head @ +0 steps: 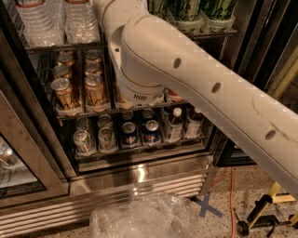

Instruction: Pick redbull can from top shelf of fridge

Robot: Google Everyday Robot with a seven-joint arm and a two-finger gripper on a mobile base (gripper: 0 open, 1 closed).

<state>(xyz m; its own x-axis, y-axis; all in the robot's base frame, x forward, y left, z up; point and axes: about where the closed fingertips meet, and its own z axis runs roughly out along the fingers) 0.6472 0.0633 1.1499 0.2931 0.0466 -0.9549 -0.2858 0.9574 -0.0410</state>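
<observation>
White casing of the arm [195,88] fills the middle of the view, running from the near right up to the far left and passing out at the top edge in front of the fridge [139,174]. The gripper is out of sight past that edge, up by the top shelf [51,46]; it is closed, but I cannot tell whether it is gripping anything.

The redbull can does not show: the arm covers the middle of the top shelf. On the left of that shelf stand clear water bottles [60,21]; on the right stand green-and-white cans [205,11].

On the rack below, gold cans [65,90] stand in rows running from near to far on the left side. Part of a red can [174,95] shows just right of the arm's round joint.

The lowest rack holds, from left to right, silver cans [84,139], blue cans [151,130] and small bottles [173,124] with white caps. Under it runs the steel base with its grille.

On the speckled floor near the fridge lies a heap of clear plastic wrap [139,218]. Right of it is a blue tape cross [208,207], then an orange cable [231,195], and at the near right a yellow and black stand [260,216].
</observation>
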